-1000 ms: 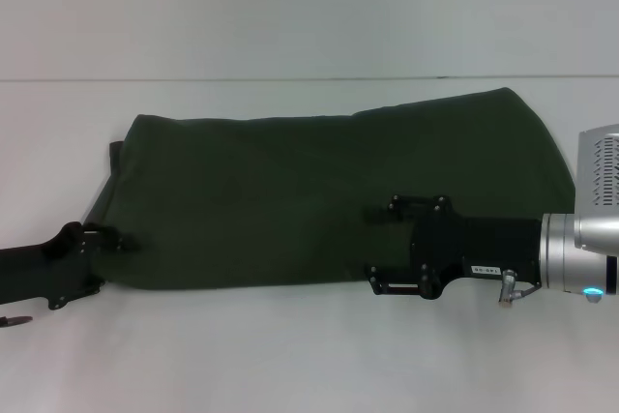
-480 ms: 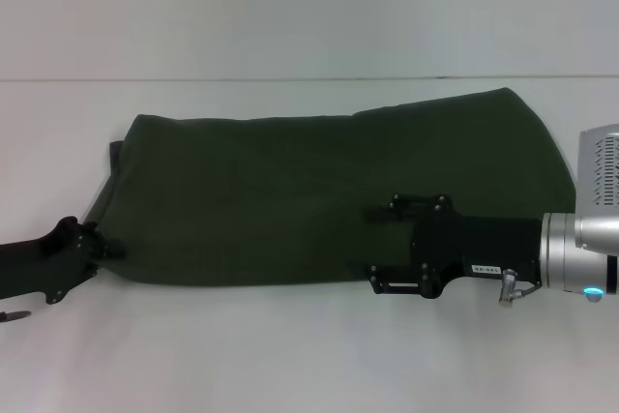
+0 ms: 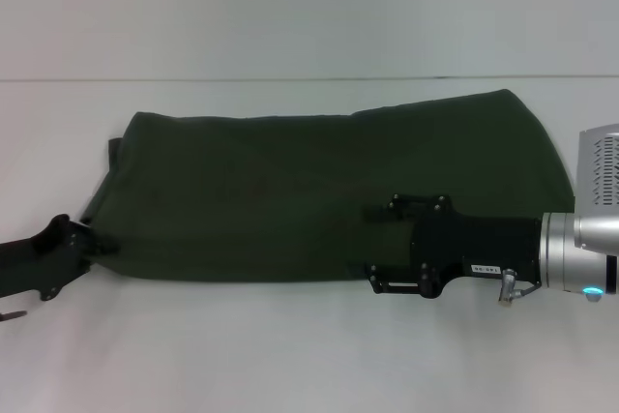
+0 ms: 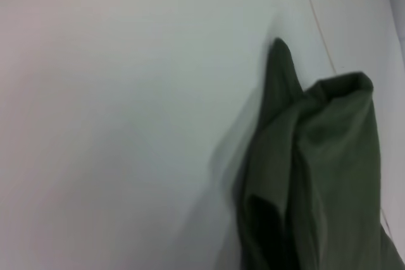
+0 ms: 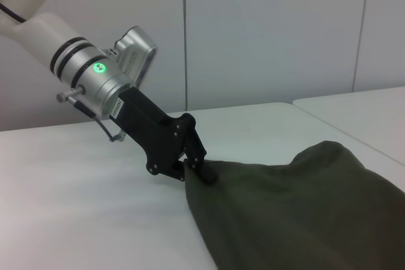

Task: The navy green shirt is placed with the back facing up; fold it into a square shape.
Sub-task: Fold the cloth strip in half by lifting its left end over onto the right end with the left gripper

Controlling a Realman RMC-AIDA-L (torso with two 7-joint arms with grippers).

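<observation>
The navy green shirt [image 3: 319, 195] lies on the white table [image 3: 290, 26], long axis left-right, left gripper [image 3: 95, 242] pinched on its left-near corner, right gripper [image 3: 377, 244] spread wide over its near edge, right of middle.

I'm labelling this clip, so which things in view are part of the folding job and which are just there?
Part of the job:
navy green shirt
left gripper, at the shirt's left corner
right gripper, over its near edge

Just there:
white table
</observation>
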